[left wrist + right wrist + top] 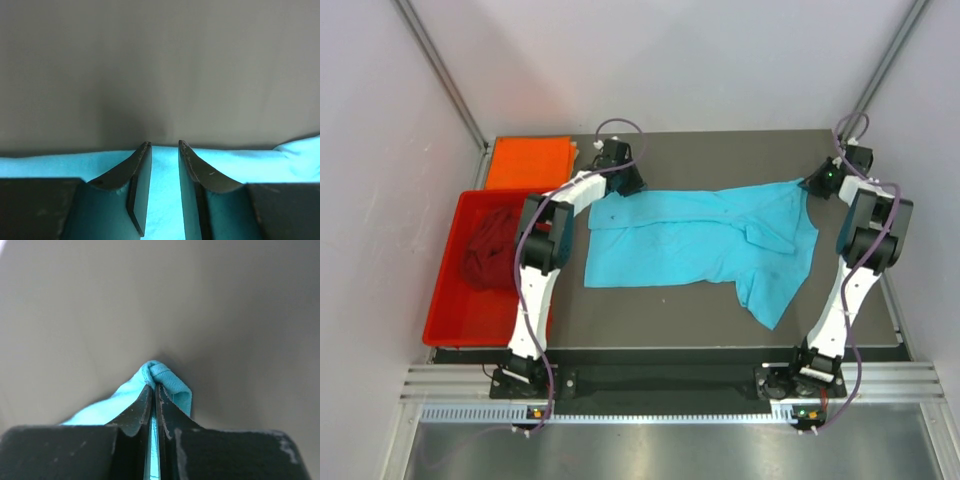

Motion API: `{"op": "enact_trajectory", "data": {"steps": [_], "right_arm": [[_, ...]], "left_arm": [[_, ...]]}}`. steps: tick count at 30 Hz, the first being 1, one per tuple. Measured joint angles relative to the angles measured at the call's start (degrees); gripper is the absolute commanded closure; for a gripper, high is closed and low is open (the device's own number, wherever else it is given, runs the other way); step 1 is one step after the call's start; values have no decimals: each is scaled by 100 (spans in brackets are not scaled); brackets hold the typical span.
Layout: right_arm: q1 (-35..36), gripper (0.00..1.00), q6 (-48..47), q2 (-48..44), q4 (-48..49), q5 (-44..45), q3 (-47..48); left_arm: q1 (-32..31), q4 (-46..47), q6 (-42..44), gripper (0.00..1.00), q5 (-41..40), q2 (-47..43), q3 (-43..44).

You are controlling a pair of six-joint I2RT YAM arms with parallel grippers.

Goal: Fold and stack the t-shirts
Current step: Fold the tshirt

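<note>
The turquoise-blue t-shirt (690,240) lies spread across the dark table, one sleeve hanging toward the front right. My left gripper (617,193) is open at the shirt's back left corner; in the left wrist view its jaws (164,146) stand apart over the cloth edge (50,165). My right gripper (813,186) is shut on the shirt's back right corner; the right wrist view shows a hem fold (172,382) pinched at the fingertips (155,386). The orange t-shirt (528,162) lies folded at the back left. The maroon t-shirt (490,250) lies crumpled in the tray.
A rigid red plastic tray (445,300) sits at the table's left edge, beside the left arm. White walls enclose the table on the left, back and right. The arm bases stand at the near edge.
</note>
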Motion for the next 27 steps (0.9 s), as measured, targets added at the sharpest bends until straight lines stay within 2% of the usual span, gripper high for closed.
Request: {"op": "enact_trajectory", "data": {"steps": [12,15,18,19,22,27], "right_arm": [[-26,99,1228,240,1093,68,-116],[4,94,1335,516,1115,79,297],[39,86,1335,767,1001,151,758],[48,80,1314,811,916,186,868],[74,73,1211,811,627,339,1040],[81,69,953,675,214,459,1075]], "left_arm": [[297,291,-177,65,-389,514,671],[361,341,-197,64,-376,748,1008],[426,409,-186,65,-256,844,1139],[448,404,-177,64,-212,844,1139],[516,376,-92,63,-92,813,1126],[568,37,249,62,-55,411,706]]}}
